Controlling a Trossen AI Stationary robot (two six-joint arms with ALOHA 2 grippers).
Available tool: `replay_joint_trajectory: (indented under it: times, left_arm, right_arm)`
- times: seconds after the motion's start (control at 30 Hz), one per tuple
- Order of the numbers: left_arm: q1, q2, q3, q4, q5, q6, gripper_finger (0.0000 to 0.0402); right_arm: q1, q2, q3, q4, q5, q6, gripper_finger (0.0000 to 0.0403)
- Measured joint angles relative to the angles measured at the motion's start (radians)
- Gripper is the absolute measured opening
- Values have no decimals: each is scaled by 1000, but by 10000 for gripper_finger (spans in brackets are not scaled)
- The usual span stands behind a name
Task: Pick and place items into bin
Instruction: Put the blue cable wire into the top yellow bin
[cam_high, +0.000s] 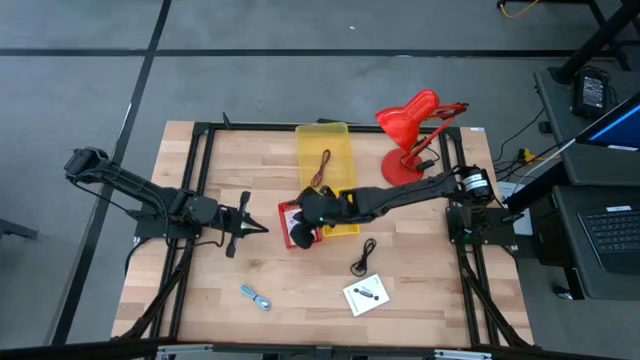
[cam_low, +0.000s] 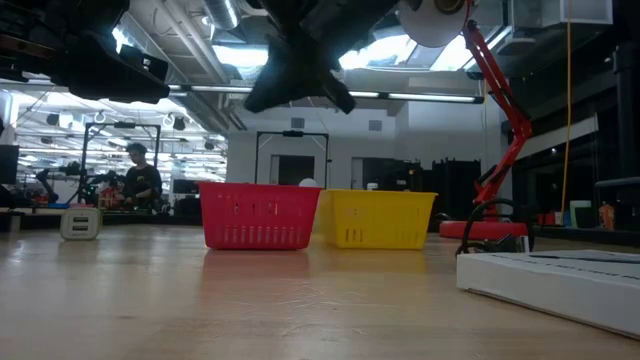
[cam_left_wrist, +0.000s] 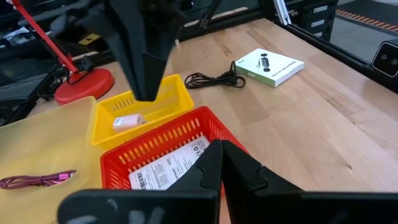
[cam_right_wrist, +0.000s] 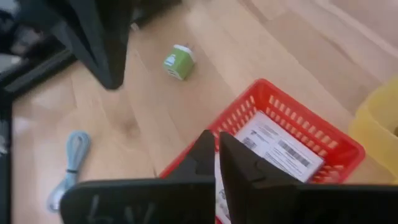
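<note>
A red bin (cam_high: 292, 218) holds a white printed packet (cam_right_wrist: 280, 146); beside it a yellow bin (cam_left_wrist: 140, 109) holds a small pink piece (cam_left_wrist: 127, 121). My right gripper (cam_right_wrist: 217, 155) hovers shut over the red bin, holding nothing. My left gripper (cam_left_wrist: 221, 163) is shut above the table just left of the red bin. The dark red cord (cam_high: 322, 165) lies in a yellow tray (cam_high: 325, 145). On the bare table lie the black cable (cam_high: 363, 257), a white box (cam_high: 366, 293), the blue-and-silver cable (cam_high: 256, 297) and a green piece (cam_right_wrist: 178, 62).
A big red desk lamp (cam_high: 415, 130) stands at the table's far right corner, behind the right arm. Black frame rails (cam_high: 205, 160) run along the table's sides. Open wood lies along the near edge around the blue cable and white box. A person (cam_low: 138, 175) is far off in the room.
</note>
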Motion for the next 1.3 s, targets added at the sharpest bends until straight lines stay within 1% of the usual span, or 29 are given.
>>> replay_joint_trajectory:
  times: [0.07, 0.27, 0.4, 0.53, 0.7, 0.83, 0.97, 1.07, 1.3]
  left_arm:
    - [0, 0, 0, -2, 0, 0, 2]
    - [0, 0, 0, 0, 0, 0, 2]
    - [0, 0, 0, 0, 0, 0, 2]
    - [0, 1, 0, 2, 0, 0, 2]
    - [0, 1, 0, 0, 0, 0, 2]
    - [0, 1, 0, 2, 0, 0, 2]
    - [0, 1, 0, 0, 0, 0, 2]
    - [0, 1, 0, 0, 0, 0, 2]
    - [0, 1, 0, 0, 0, 0, 2]
  right_arm:
    - [15, -1, -15, 11, 31, -15, 3]
    - [49, -13, -84, 47, 72, -42, 3]
    - [60, -52, -163, 124, 87, -53, 1]
    - [64, -124, -293, 270, 87, -80, 1]
    - [74, -232, -463, 480, 89, -153, 2]
    - [92, -294, -594, 670, 88, -255, 0]
    - [117, -317, -706, 880, 87, -333, 2]
    - [134, -316, -770, 1001, 87, -367, 2]
    - [163, -316, -847, 1143, 87, -408, 2]
